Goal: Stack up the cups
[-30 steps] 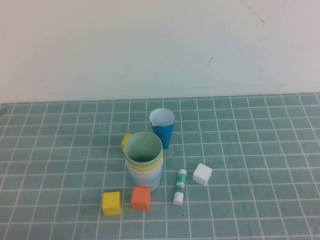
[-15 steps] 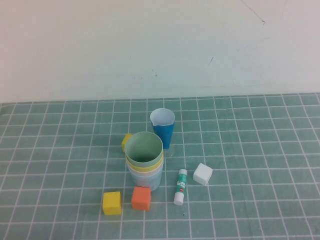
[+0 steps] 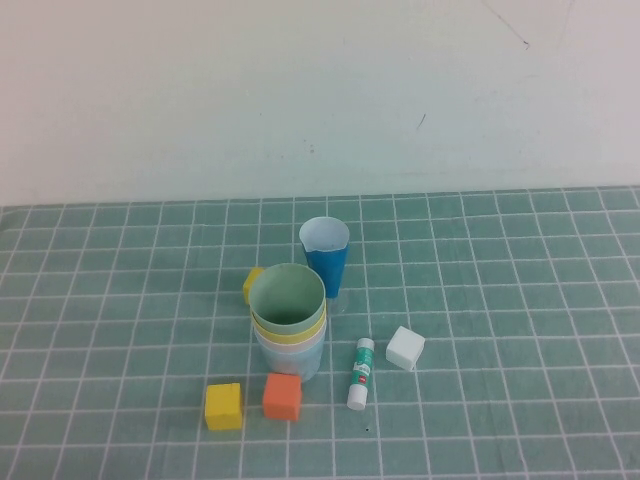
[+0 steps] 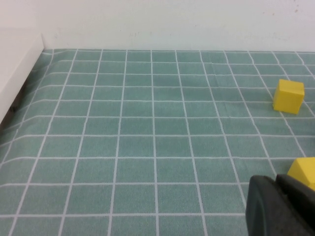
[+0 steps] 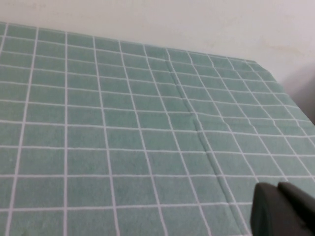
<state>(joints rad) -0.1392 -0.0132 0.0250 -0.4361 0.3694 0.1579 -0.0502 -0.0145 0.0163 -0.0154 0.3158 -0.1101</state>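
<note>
The cups stand nested in one upright stack at the table's middle in the high view. The pale green cup is on top, the yellow cup's rim shows under it, and the light blue cup is at the bottom. A pale pink cup's rim shows between the yellow and light blue cups. Neither arm appears in the high view. My left gripper is shut and empty, well above the mat. My right gripper is shut and empty over bare mat.
A blue cup stands just behind the stack, and a yellow block at its back left. A yellow block, orange block, glue stick and white block lie in front. Both yellow blocks show in the left wrist view.
</note>
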